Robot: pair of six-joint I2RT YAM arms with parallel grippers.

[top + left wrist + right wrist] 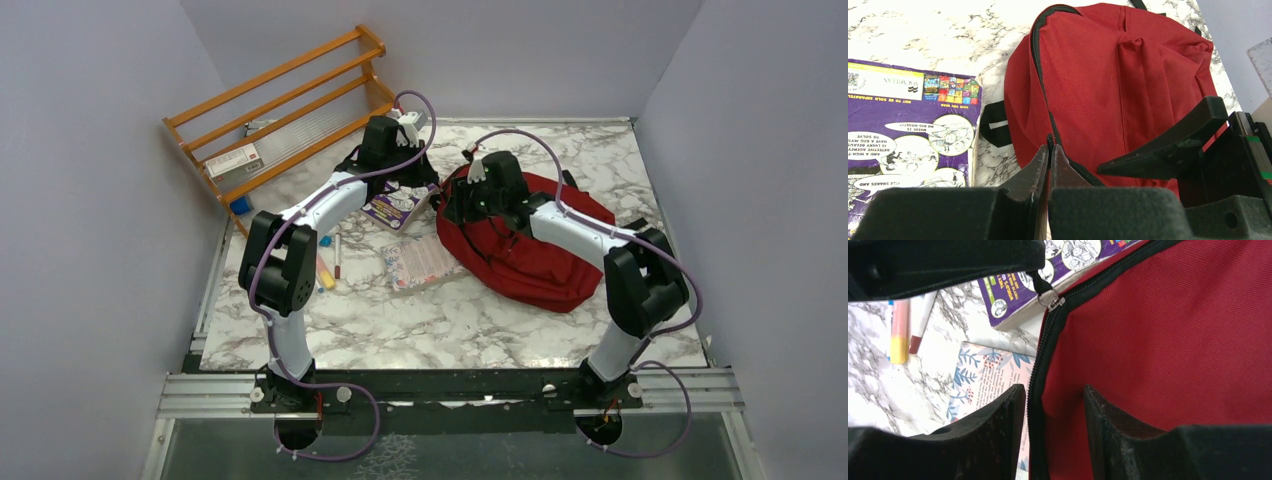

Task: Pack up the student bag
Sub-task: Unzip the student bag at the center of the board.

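The student bag [535, 250] is a dark red backpack lying flat at the right middle of the table, its black zipper closed. My left gripper [1050, 146] is at the bag's left edge and is shut on the black zipper pull [1040, 284], next to the metal slider [1053, 302]. My right gripper [1054, 390] is just beside it and is closing on a raised fold of red fabric and zipper trim between its fingers [1009, 412]. In the top view the left gripper [428, 188] and the right gripper [457, 205] nearly touch. A purple comic book [395, 208] lies left of the bag.
A floral booklet [420, 262] lies in front of the purple book, against the bag. A red pen [337, 256] and a yellow marker [325, 272] lie further left. A wooden rack [285, 110] holding small boxes leans at the back left.
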